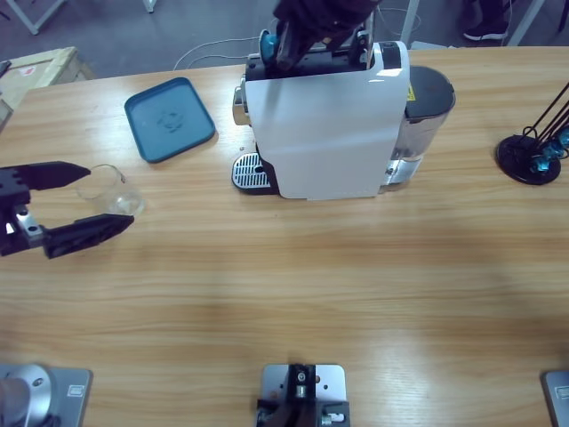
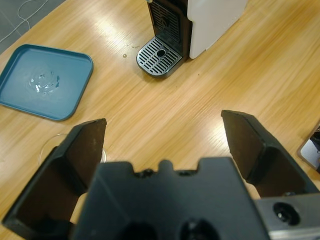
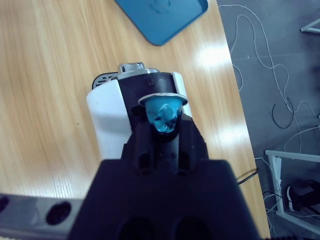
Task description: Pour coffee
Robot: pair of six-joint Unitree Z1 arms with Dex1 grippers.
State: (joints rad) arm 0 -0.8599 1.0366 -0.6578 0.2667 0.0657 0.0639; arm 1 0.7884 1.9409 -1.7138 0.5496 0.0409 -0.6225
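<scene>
Coffee capsule [image 3: 162,114] in right tool [image 3: 161,131]

My left gripper [image 1: 87,199]: two matte black jaws, wedge-shaped, each tapering to a blunt tip.
My left jaw faces: flat on the inner side, with bevelled edges, as the left wrist view shows.
My left gripper body [image 2: 165,200]: black, blocky, with a notched upper edge and two round recesses near the lower edge.
My left wrist plate [image 2: 292,212]: silver-grey metal beside the body, carrying one dark recessed screw.
My right gripper [image 3: 165,131]: black, narrow at the jaws, widening to a broad black housing.
My right wrist bar [image 3: 40,212]: silver-grey, with dark oval holes.
My right arm from above [image 1: 322,25]: dark, rounded casing.
</scene>
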